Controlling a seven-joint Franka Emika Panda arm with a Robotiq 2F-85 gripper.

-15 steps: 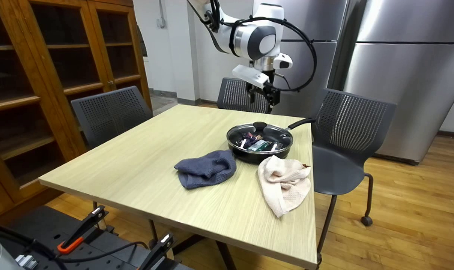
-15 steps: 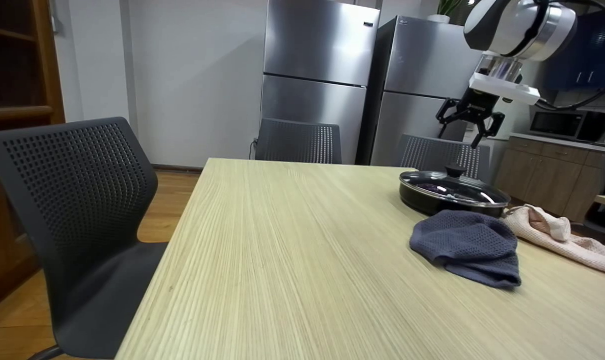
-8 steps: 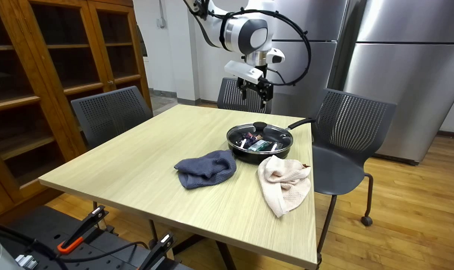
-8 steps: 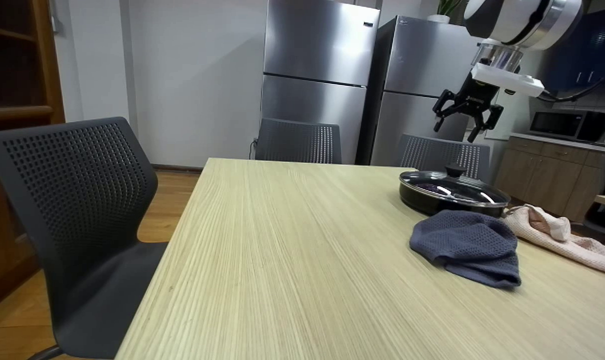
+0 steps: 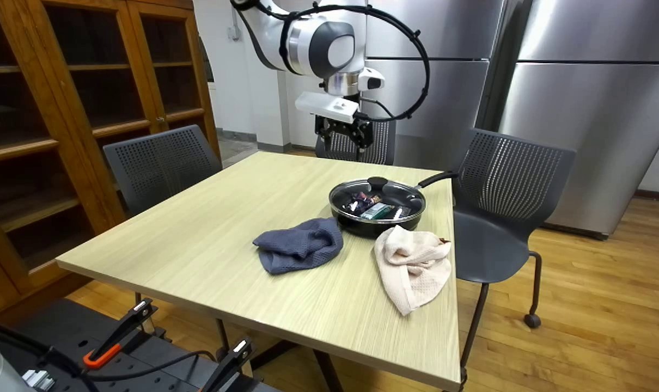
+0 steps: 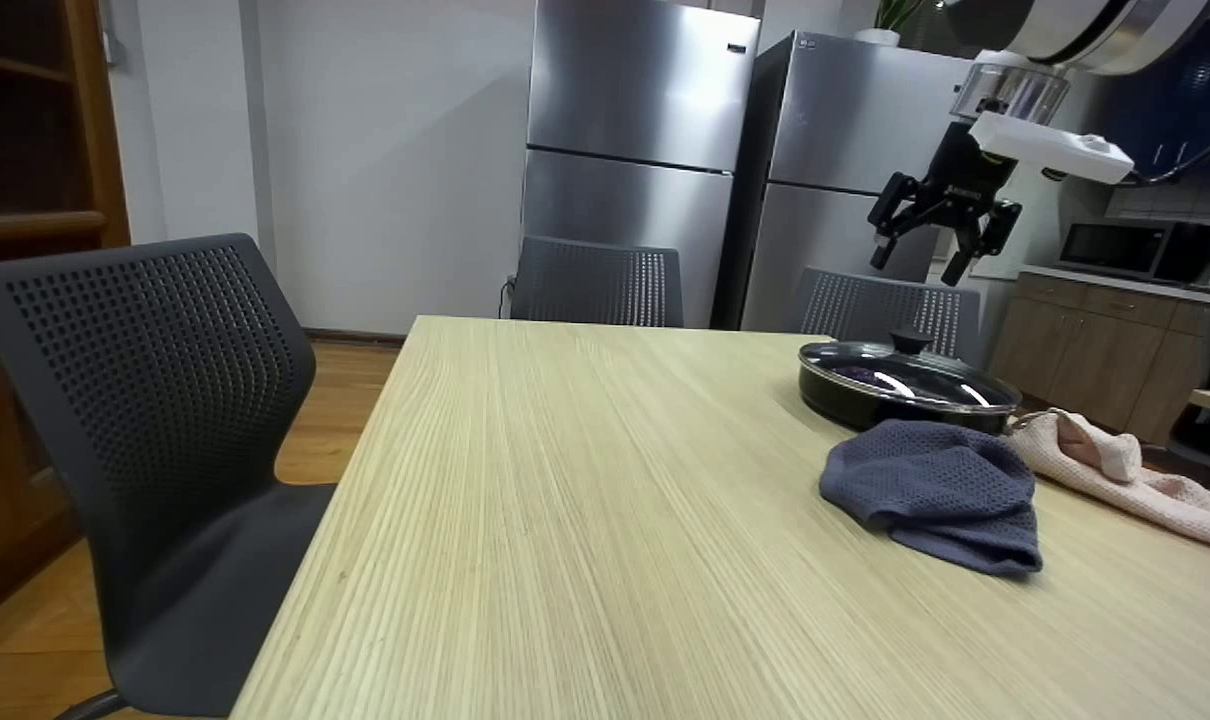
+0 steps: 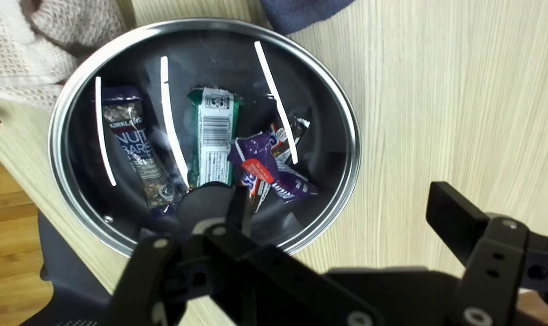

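Note:
My gripper is open and empty, its two fingers wide apart. It hangs in the air above the far part of the table, as both exterior views show. Nearest is a black frying pan with a glass lid. In the wrist view the left finger overlaps the lid's black knob, and the right finger is over bare wood. Under the lid lie a green-and-white wrapped bar, a nut bar and purple wrappers. The pan also shows in an exterior view.
A dark blue cloth and a pale pink cloth lie by the pan on the wooden table. The pan's handle points to the table edge. Grey chairs surround the table. Fridges stand behind.
The arm and open gripper have moved left in an exterior view, and in the other view the arm looks slightly nearer. The pan, lid and cloths have not moved.

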